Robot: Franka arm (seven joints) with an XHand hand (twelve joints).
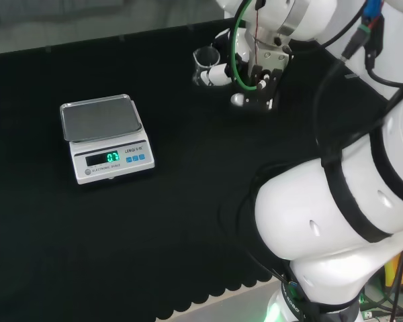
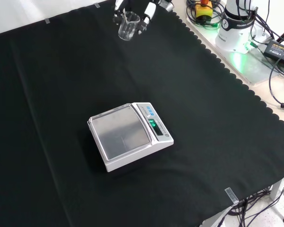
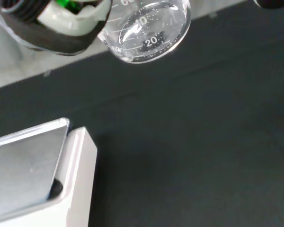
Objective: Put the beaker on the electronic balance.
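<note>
Front view, top edge of the frame: the hand [image 2: 149, 10] comes in from above with its fingers [image 2: 118, 8] curled either side of the beaker [image 2: 128, 25], a small clear glass one, so it is gripping the beaker. The beaker appears to hang clear of the black cloth [image 2: 217, 123], tilted a little, though how high I cannot tell. In the head view the same pair sits at the upper middle, the hand [image 1: 255, 84] just right of the beaker [image 1: 204, 64]. The scale [image 2: 130, 136] lies near the middle of the front view, well apart from the beaker, its steel pan [image 2: 120, 133] bare and its display lit.

The lift looks done; the carry is the step in hand. Next, the beaker must travel across to the pan, come upright over its middle, go down until the base sits flat, and only then be released.
</note>
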